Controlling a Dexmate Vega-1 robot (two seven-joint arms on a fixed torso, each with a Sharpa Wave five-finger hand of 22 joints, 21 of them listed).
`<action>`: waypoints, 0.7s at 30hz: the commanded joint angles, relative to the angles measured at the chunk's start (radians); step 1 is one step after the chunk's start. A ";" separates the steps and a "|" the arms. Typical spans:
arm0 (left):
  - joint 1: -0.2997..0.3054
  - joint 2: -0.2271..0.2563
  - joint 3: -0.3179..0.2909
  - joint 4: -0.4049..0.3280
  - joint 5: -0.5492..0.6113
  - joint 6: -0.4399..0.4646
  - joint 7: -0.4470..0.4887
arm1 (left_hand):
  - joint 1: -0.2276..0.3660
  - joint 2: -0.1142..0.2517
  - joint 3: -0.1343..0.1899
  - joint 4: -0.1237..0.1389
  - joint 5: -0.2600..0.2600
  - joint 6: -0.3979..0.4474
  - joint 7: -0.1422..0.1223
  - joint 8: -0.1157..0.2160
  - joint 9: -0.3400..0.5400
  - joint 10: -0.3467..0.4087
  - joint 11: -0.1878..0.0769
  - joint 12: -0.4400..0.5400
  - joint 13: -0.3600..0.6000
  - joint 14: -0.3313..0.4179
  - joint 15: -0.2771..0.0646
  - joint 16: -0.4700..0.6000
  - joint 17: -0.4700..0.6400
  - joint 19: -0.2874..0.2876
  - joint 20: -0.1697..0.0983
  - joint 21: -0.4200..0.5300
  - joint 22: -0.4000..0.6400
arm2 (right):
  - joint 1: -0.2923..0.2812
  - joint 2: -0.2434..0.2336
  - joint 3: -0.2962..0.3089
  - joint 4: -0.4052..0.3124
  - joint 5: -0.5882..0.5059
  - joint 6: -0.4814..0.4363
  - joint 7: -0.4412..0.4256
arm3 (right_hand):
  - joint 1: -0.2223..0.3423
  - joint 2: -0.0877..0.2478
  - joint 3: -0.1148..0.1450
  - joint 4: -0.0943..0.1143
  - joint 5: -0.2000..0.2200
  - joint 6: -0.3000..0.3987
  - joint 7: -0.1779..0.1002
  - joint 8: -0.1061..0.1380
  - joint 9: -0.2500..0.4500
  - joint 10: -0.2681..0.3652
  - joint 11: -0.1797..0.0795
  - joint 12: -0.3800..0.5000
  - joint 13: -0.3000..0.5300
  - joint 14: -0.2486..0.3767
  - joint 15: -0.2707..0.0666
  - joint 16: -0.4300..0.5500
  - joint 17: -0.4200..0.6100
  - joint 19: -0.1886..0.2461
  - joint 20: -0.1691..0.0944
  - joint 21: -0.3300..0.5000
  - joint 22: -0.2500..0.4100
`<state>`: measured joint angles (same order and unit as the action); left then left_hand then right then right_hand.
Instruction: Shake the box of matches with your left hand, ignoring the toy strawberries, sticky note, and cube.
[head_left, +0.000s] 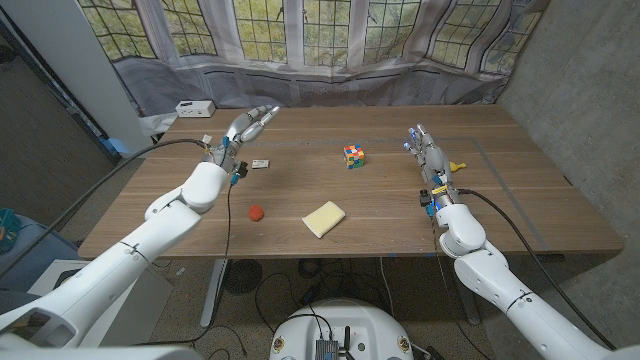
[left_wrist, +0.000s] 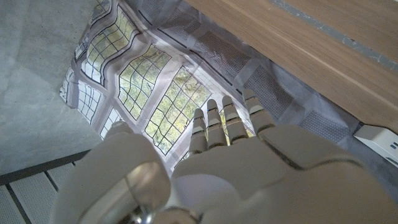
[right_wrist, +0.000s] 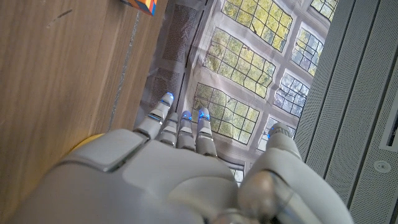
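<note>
Left fingers (left_wrist: 224, 121): straight, close side by side, thumb set apart; released, grasping nothing.
Left hand (head_left: 246, 128): raised above the far-left part of the table, fingers aimed toward the far edge and the curtain. In the left wrist view the hand (left_wrist: 249, 168) shows its palm, with the curtain past the fingertips.
Right fingers (right_wrist: 183, 127): straight, close together, thumb apart; released, grasping nothing.
Right hand (head_left: 428, 152): stands over the right part of the table, fingers aimed at the far edge. In the right wrist view the hand (right_wrist: 186, 180) shows its palm, with a yellow edge beside it on the table side.
Matchbox (head_left: 261, 162): small and pale, lying on the table just beside the left wrist, toward the table's middle. No finger touches it.
Strawberry (head_left: 256, 212): small and red, on the table nearer the robot than the matchbox, beside the left forearm.
Sticky note (head_left: 324, 219): pale yellow pad, lying askew near the table's front middle, to the right of the strawberry.
Cube (head_left: 354, 155): multicoloured, standing at the table's middle, between the two hands; a corner of it (right_wrist: 140, 5) shows in the right wrist view.
Yellow item (head_left: 456, 165): small, just beside the right hand on its outer side; kind cannot be told.
White box (head_left: 195, 107): on the table's far-left corner.
Table (head_left: 520, 190): wooden, bearing all the listed items.
Curtain (head_left: 330, 40): printed with leaded windows, hanging behind the table.
</note>
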<state>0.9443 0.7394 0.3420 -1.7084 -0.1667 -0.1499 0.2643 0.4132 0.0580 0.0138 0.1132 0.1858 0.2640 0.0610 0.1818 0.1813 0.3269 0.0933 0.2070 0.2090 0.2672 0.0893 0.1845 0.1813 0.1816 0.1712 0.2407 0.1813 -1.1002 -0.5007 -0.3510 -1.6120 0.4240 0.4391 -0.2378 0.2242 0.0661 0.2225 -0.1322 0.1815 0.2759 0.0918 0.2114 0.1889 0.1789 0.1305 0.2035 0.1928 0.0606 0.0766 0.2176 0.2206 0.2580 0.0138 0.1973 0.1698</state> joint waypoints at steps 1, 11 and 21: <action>0.040 -0.049 -0.029 0.031 -0.132 -0.150 -0.058 | -0.002 0.004 0.002 -0.007 0.009 0.010 0.015 0.009 0.000 0.007 0.010 0.007 -0.001 0.010 -0.005 0.007 -0.001 0.028 -0.027 0.006 -0.001 | 0.008 -0.031 0.004 -0.011 0.011 -0.012 0.044 | 0.004 0.002 -0.005 -0.001 -0.002 -0.036 -0.005 -0.015 0.002 0.003 -0.003 -0.001 0.004 0.010 0.002 0.000 0.001 0.011 -0.001 0.001 0.003; 0.060 -0.077 -0.058 0.083 -0.324 -0.221 -0.191 | 0.000 0.004 0.002 -0.012 0.010 0.000 0.021 0.005 -0.001 -0.003 0.020 0.003 -0.002 -0.003 -0.002 0.001 -0.001 0.011 -0.035 -0.007 -0.002 | 0.024 -0.048 0.001 -0.011 0.010 -0.030 0.061 | 0.000 -0.002 -0.009 0.000 -0.002 -0.066 -0.008 -0.025 0.001 -0.007 -0.009 -0.005 0.003 0.009 -0.004 -0.001 0.001 0.021 -0.007 0.003 0.003; 0.060 -0.113 -0.066 0.150 -0.434 -0.223 -0.244 | 0.000 0.006 0.000 -0.019 0.011 -0.029 0.036 -0.003 -0.002 -0.035 0.010 -0.006 -0.006 -0.033 -0.013 -0.006 -0.003 0.017 -0.109 -0.019 -0.003 | 0.057 -0.034 -0.022 0.009 0.010 -0.041 0.077 | -0.003 -0.005 -0.012 0.001 -0.002 -0.070 -0.008 -0.025 0.001 -0.014 -0.005 -0.007 0.003 0.000 -0.001 -0.005 0.001 0.012 -0.006 -0.001 0.002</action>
<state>0.9982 0.6626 0.2881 -1.6227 -0.4774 -0.3443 0.0960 0.4132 0.0580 0.0142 0.0962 0.1936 0.2502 0.0928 0.1818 0.1765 0.3026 0.1019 0.2065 0.2031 0.2482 0.0719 0.1834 0.1765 0.1997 0.0802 0.2296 0.1766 -1.0700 -0.5387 -0.3542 -1.6183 0.4358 0.4099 -0.1783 0.2242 0.0661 0.2141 -0.1321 0.1815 0.2087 0.0820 0.1881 0.1887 0.1687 0.1219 0.1996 0.1928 0.0639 0.0727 0.2176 0.2183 0.2755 0.0071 0.1973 0.1698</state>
